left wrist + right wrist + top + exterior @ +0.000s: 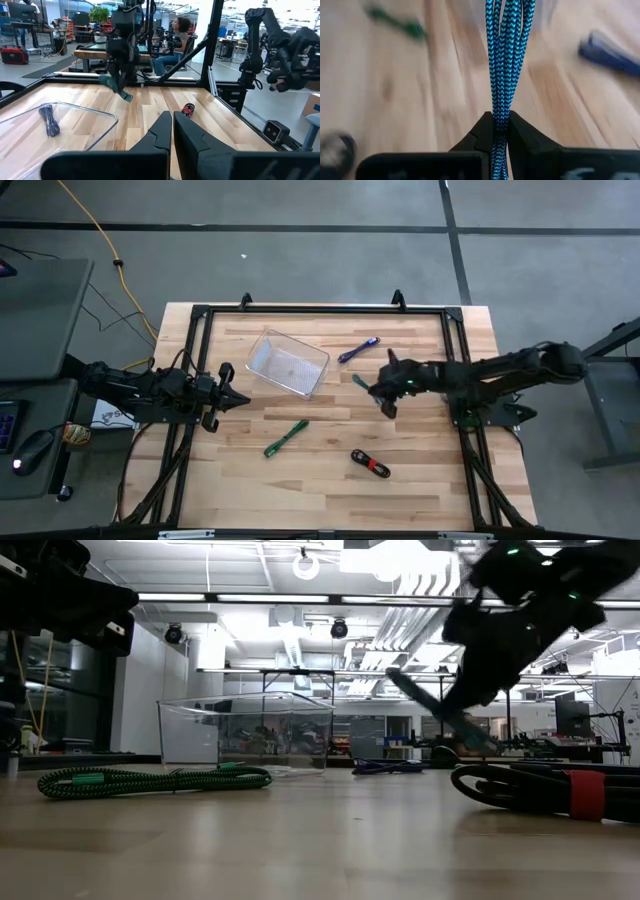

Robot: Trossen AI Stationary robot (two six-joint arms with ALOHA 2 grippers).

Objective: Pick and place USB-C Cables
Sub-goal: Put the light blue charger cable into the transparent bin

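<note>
Clamping teal cable [502,65] — right gripper [500,131] aloft

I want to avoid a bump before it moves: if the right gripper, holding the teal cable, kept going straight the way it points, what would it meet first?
Probably the clear rectangular plastic bin. The right gripper, shut on the teal braided cable, points left across the table toward it; depth is unclear.
</note>
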